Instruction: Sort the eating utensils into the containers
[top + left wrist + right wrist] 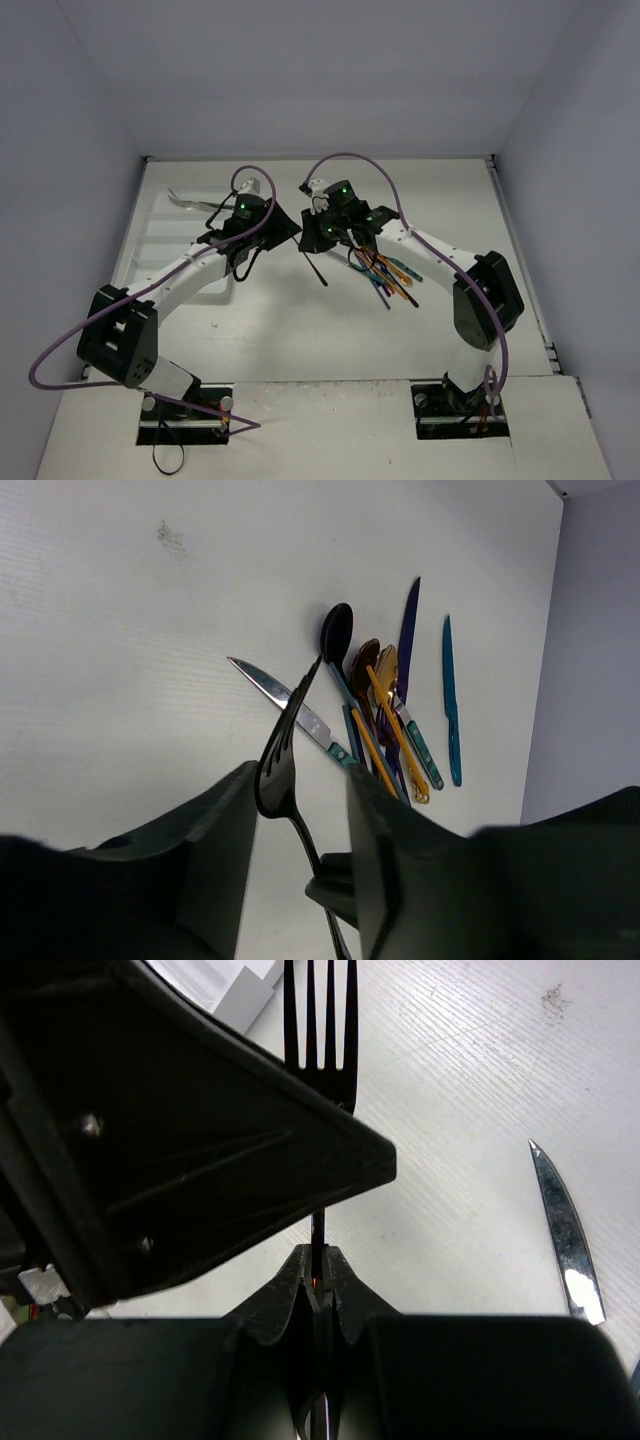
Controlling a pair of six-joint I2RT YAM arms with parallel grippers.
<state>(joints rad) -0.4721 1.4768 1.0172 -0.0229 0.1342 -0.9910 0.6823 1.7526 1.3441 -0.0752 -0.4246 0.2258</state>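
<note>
My right gripper (320,1270) is shut on the handle of a dark fork (322,1020), which it holds above the table with the tines pointing away. My left gripper (300,780) stands open around the fork's head (278,770); one finger (215,830) is against the head and a gap shows at the other. In the top view the two grippers (285,232) (308,236) meet at mid-table. The other eating utensils (385,275) lie in a coloured pile (395,715) to the right. The white tray of containers (160,240) lies at the left.
A silver knife with a teal handle (295,708) lies on the table with its handle in the edge of the pile, also in the right wrist view as the knife (565,1235). A silvery utensil (190,203) rests at the tray's far end. White walls enclose the table.
</note>
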